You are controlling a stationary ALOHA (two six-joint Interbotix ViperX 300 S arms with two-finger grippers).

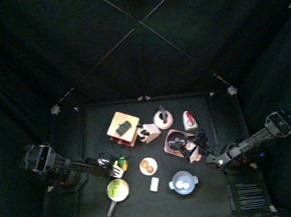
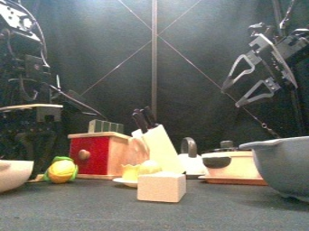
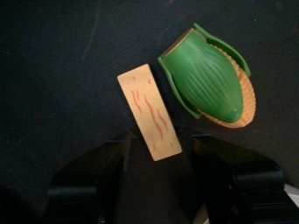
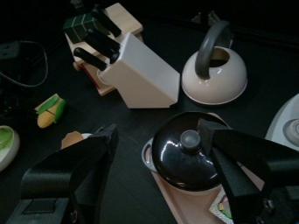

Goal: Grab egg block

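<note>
Your left gripper (image 3: 163, 162) hangs wide open over the block (image 3: 149, 112): a pale wooden slab with wavy orange streaks

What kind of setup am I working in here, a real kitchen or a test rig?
Most likely a test rig: a small black table penned in by black curtains, set with toy kitchenware such as a knife block, kettle and red-fronted wooden box.
</note>
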